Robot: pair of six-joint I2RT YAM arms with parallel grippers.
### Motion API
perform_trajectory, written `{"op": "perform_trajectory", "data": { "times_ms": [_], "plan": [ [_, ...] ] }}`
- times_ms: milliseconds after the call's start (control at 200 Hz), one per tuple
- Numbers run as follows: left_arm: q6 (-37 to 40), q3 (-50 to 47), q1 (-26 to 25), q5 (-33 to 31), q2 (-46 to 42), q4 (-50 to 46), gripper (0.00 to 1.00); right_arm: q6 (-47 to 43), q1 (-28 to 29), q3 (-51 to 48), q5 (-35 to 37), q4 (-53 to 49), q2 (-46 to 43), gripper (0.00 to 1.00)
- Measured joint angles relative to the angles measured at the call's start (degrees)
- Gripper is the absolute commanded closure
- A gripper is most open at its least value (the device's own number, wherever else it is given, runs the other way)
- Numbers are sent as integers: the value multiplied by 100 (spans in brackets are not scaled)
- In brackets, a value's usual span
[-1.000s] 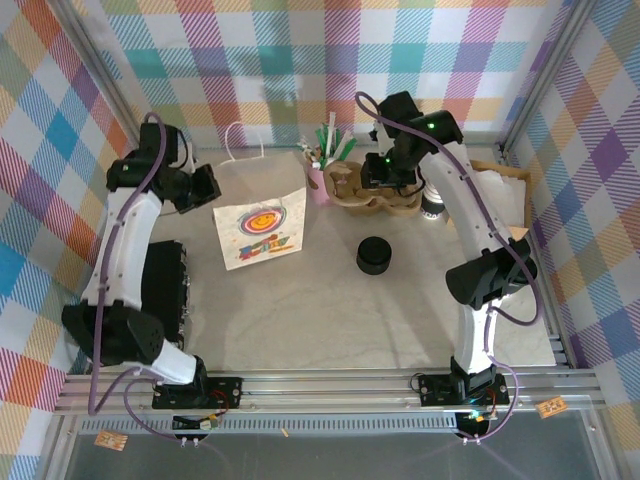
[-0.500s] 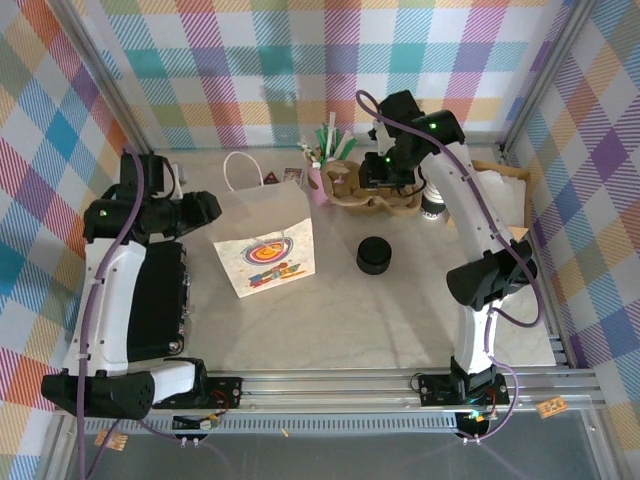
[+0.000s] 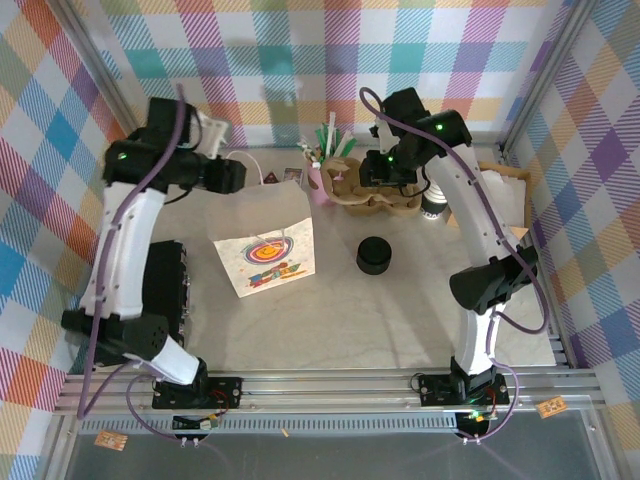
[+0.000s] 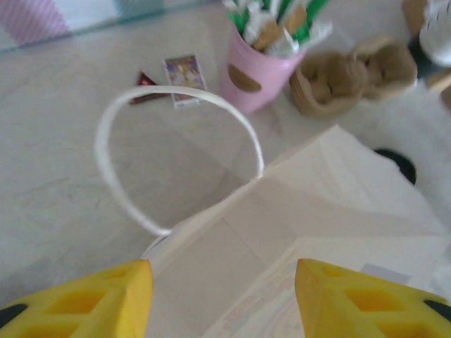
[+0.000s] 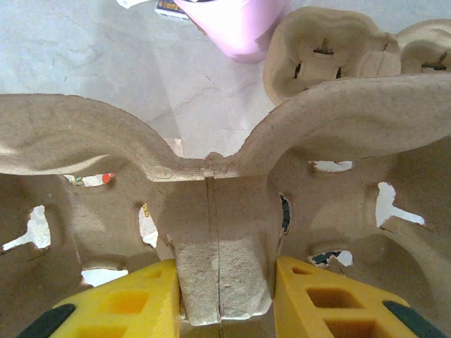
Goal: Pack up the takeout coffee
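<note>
The takeout coffee (image 3: 433, 205), a white cup with a dark band, stands at the back right beside the right arm. My right gripper (image 3: 386, 180) (image 5: 225, 285) is shut on the middle ridge of a brown pulp cup carrier (image 3: 365, 195) (image 5: 211, 211). A white paper bag (image 3: 265, 255) (image 4: 317, 232) with a colourful print stands open, its loop handle (image 4: 113, 151) pointing to the back. My left gripper (image 3: 232, 178) (image 4: 223, 285) hovers open over the bag's handle end, with nothing between its yellow fingers.
A pink cup (image 3: 322, 182) (image 4: 257, 70) of stirrers and packets stands next to the carrier. A squat black lid stack (image 3: 374, 255) sits mid-table. A black case (image 3: 165, 290) lies at the left, a brown box (image 3: 500, 185) at the right. Small packets (image 4: 180, 70) lie behind the handle.
The left gripper opened and let go of the bag, which stayed standing. The left arm drew away left, then swung to the back over the handle. The right arm stayed put.
</note>
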Motion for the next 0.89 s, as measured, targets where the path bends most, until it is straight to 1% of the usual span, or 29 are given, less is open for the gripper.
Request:
{"op": "perform_trajectory", "data": {
  "times_ms": [125, 225, 285, 410, 590, 695, 780, 895],
  "plan": [
    [610, -81, -236, 35, 234, 2, 44, 0, 26, -48, 2, -11, -39, 64],
    [962, -63, -249, 125, 286, -22, 44, 2, 26, -149, 0, -20, -76, 64],
    [1134, 111, -249, 170, 426, -166, 44, 0, 26, -166, 2, -31, -87, 64],
    [1386, 492, -249, 149, 855, -398, 43, 0, 31, -173, 0, -72, -98, 64],
    [1644, 570, -245, -153, 1364, -664, 42, 0, 39, -181, 0, -125, -101, 64],
    [1733, 575, -216, -260, 1499, -745, 43, 0, 61, -184, -2, -144, -101, 64],
    [1834, 586, -181, -328, 1504, -756, 48, 0, 96, -210, -2, -149, -109, 64],
    [1939, 638, -162, -361, 1504, -817, 66, 0, 136, -236, -4, -162, -120, 64]
  ]
}}
